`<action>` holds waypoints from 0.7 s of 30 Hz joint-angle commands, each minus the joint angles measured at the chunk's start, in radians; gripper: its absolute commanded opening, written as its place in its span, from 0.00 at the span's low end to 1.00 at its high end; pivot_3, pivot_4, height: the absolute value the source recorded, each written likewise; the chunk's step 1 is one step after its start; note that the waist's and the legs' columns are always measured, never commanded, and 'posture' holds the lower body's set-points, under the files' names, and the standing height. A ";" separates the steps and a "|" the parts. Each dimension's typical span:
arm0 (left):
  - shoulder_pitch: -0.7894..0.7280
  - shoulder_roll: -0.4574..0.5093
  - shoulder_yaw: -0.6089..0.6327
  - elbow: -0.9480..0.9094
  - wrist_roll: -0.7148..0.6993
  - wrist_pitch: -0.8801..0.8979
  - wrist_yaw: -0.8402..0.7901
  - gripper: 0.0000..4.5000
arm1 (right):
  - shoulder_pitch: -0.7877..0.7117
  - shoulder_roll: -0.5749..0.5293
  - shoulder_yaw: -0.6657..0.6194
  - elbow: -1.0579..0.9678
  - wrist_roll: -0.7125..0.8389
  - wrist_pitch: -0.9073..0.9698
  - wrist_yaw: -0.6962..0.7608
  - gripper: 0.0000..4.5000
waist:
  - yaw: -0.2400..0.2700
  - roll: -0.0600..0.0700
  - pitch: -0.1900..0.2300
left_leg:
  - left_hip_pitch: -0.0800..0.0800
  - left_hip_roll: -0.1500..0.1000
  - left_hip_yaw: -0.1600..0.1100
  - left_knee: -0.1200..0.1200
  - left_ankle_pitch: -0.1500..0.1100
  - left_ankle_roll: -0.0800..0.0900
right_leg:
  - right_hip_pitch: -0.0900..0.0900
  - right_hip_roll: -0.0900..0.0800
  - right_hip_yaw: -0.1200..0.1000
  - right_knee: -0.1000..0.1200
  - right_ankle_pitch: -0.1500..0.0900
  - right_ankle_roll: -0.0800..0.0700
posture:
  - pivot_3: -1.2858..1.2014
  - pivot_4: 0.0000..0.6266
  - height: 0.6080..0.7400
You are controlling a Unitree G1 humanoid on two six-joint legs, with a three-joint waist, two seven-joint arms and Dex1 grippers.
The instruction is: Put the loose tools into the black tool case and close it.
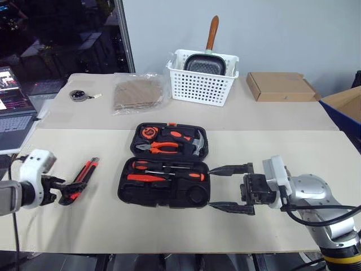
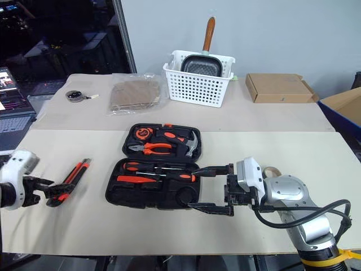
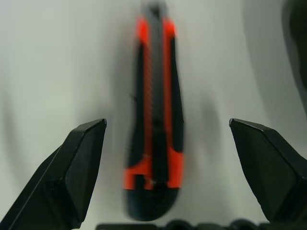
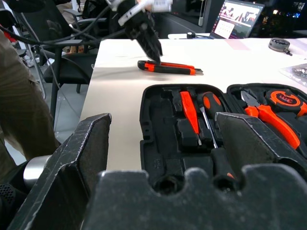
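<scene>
Lab or office: covered table [image 1: 271,226]; laptop [image 1: 11,113]; office chairs [image 4: 72,67].

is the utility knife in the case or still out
Out: the utility knife lies on the table, left of the open black tool case.

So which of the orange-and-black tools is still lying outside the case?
The utility knife, on the table left of the black tool case, at the open left gripper; the others sit in recesses.

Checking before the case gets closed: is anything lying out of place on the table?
Yes. The utility knife lies loose on the table left of the open black tool case, not in a recess. The left gripper stands open at its near end.
</scene>
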State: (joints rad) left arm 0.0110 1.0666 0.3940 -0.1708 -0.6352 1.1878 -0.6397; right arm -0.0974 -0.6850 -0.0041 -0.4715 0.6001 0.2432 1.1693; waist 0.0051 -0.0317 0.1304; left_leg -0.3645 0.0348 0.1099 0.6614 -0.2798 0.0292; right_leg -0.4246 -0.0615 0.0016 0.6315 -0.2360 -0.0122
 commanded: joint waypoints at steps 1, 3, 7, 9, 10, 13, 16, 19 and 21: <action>-0.010 -0.002 -0.059 0.065 0.091 -0.085 0.019 0.98 | 0.005 0.002 -0.013 -0.039 0.001 -0.028 -0.011 0.90 | -0.001 0.000 0.000 | 0.000 0.000 0.000 0.000 0.000 0.000 | 0.000 0.000 0.000 0.000 0.000 0.000 | 0.52 0.24 1.00; -0.005 -0.013 -0.066 0.075 0.101 -0.104 0.010 0.86 | 0.007 0.001 -0.014 -0.042 0.000 -0.027 -0.016 0.90 | -0.002 0.000 0.000 | 0.000 0.000 0.000 0.000 0.000 0.000 | 0.000 0.000 0.001 0.000 0.000 0.000 | 0.52 0.24 1.00; 0.029 -0.031 -0.033 0.060 0.105 -0.187 -0.045 0.61 | 0.015 -0.005 -0.023 -0.045 0.002 -0.027 -0.019 0.90 | 0.000 0.000 0.000 | 0.001 0.000 0.000 0.000 0.000 0.000 | 0.001 -0.001 0.001 0.000 0.000 0.000 | 0.52 0.24 1.00; 0.040 -0.043 -0.004 0.042 0.096 -0.241 -0.081 0.45 | 0.018 -0.004 -0.023 -0.043 -0.001 -0.030 -0.019 0.90 | 0.002 0.000 0.000 | 0.001 0.000 0.000 0.000 0.000 0.000 | 0.001 -0.002 0.001 0.000 0.000 0.000 | 0.52 0.24 1.00; 0.040 -0.053 0.017 0.030 0.082 -0.266 -0.103 0.40 | 0.020 -0.004 -0.023 -0.043 -0.002 -0.031 -0.019 0.90 | 0.002 0.000 0.000 | 0.001 0.000 0.000 0.000 0.000 0.000 | 0.001 -0.002 0.000 0.000 0.000 0.000 | 0.52 0.24 1.00; 0.047 -0.054 0.081 -0.054 0.007 -0.328 -0.232 0.40 | 0.025 -0.001 -0.023 -0.041 -0.004 -0.033 -0.022 0.90 | 0.004 -0.001 0.000 | -0.001 0.000 0.000 0.000 0.000 0.000 | 0.000 -0.003 -0.001 0.000 0.000 0.000 | 0.52 0.24 1.00; 0.020 0.019 0.049 -0.160 -0.021 -0.362 -0.355 0.40 | 0.049 -0.009 -0.035 -0.042 -0.002 -0.037 -0.016 0.90 | 0.007 -0.001 0.000 | -0.003 0.000 -0.002 0.000 0.000 0.000 | -0.001 -0.004 -0.003 -0.001 0.000 0.000 | 0.52 0.24 1.00; -0.075 0.076 -0.089 -0.217 0.009 -0.425 -0.437 0.40 | 0.079 -0.023 -0.060 -0.045 0.000 -0.039 -0.017 0.90 | 0.009 0.001 0.001 | -0.003 -0.001 -0.003 0.000 0.000 0.000 | 0.000 -0.005 -0.006 -0.001 0.000 0.000 | 0.52 0.24 1.00; -0.169 0.091 -0.231 -0.238 0.076 -0.491 -0.480 0.40 | 0.108 -0.034 -0.083 -0.051 0.001 -0.041 -0.025 0.90 | 0.009 0.003 0.001 | -0.003 -0.003 -0.002 0.000 0.001 0.000 | 0.001 -0.002 -0.006 -0.001 0.000 0.000 | 0.52 0.24 1.00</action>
State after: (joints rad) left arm -0.1109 1.1480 0.2676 -0.3723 -0.6104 0.7614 -1.0730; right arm -0.0050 -0.7043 -0.0399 -0.4937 0.5925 0.2248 1.1502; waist 0.0142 -0.0290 0.1310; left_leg -0.3671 0.0318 0.1087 0.6616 -0.2791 0.0296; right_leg -0.4232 -0.0609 -0.0033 0.6300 -0.2355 -0.0120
